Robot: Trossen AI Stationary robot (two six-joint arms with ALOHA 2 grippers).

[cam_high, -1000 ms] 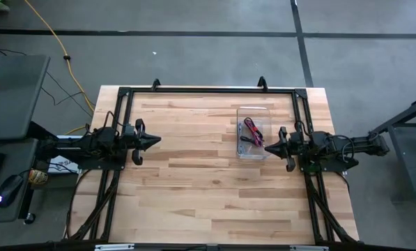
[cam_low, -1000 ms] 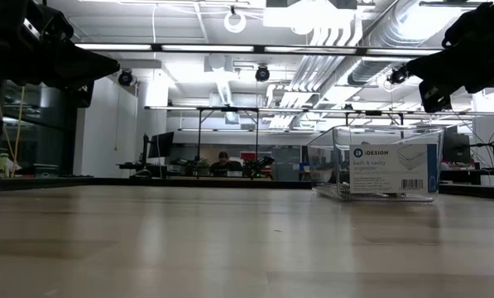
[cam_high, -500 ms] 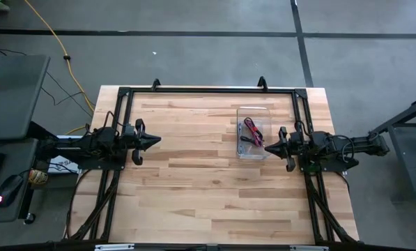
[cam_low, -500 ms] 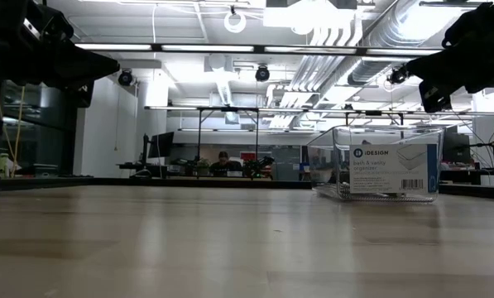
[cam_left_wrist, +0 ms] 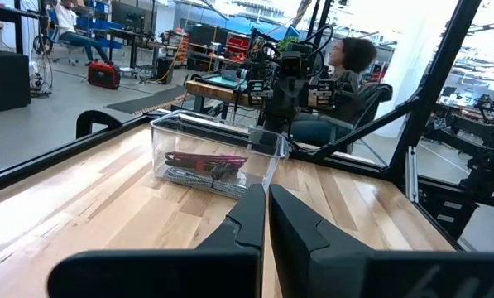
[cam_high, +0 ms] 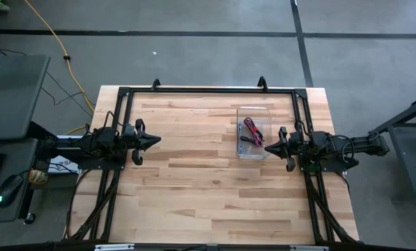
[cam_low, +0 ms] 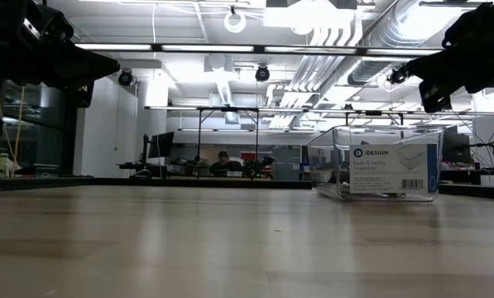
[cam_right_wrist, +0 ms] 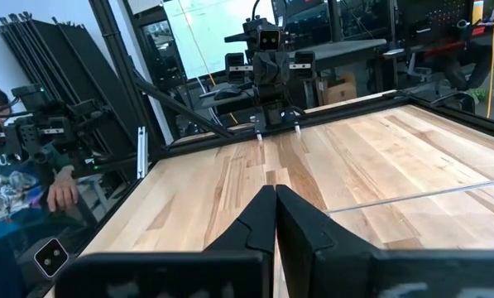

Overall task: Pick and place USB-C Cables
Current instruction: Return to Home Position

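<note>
The right gripper (cam_right_wrist: 273, 192) hangs over the wooden table (cam_right_wrist: 371, 149), its two dark fingers pressed together. At the table's far edge stands the left arm (cam_right_wrist: 268, 58). A person in a printed shirt (cam_right_wrist: 11, 194) sits beyond the side edge, behind the black frame (cam_right_wrist: 122, 74).

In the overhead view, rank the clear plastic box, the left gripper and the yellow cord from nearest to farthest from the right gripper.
1. clear plastic box: on the table's right half, just off the tip of the right gripper.
2. left gripper: across the table, over its left side.
3. yellow cord: on the floor, off the table's left side.
</note>
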